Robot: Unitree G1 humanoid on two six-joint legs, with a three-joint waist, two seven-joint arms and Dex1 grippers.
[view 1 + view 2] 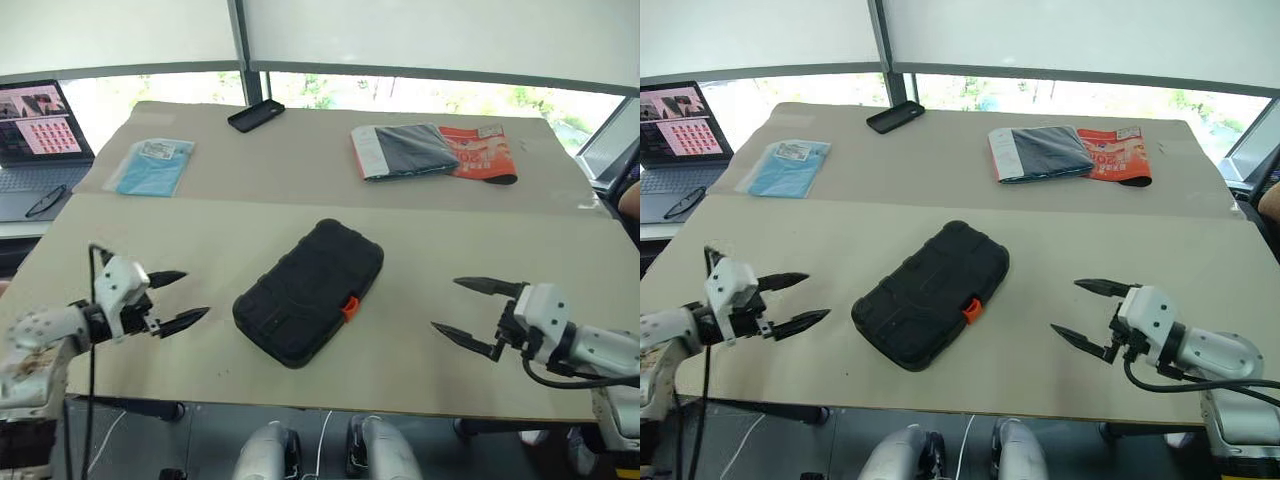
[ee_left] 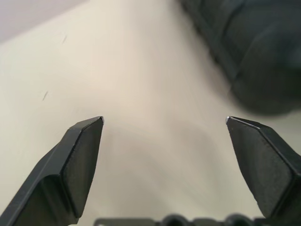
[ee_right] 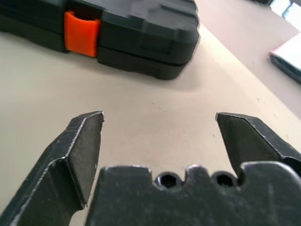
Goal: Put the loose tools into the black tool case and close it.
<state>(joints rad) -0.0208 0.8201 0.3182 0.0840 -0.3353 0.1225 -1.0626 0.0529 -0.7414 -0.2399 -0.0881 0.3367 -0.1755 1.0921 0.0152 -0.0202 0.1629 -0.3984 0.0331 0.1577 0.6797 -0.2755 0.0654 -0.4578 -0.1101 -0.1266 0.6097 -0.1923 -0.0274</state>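
The black tool case (image 1: 308, 290) lies shut in the middle of the near table, its small orange latch (image 1: 350, 308) on the edge toward my right side. No loose tools are in view. My left gripper (image 1: 181, 299) hovers open to the left of the case, apart from it, nothing between its fingers (image 2: 80, 160). On the other side, my right gripper (image 1: 472, 310) stands open and empty, well clear of the case. The right wrist view looks across bare tabletop at the case (image 3: 136, 33) and its latch (image 3: 82, 33).
A black phone (image 1: 256, 116) lies at the far edge. A light blue packet (image 1: 152, 165) sits at the back left, a grey and orange folded bundle (image 1: 432, 152) at the back right. A laptop (image 1: 35, 140) stands beyond the table's left edge.
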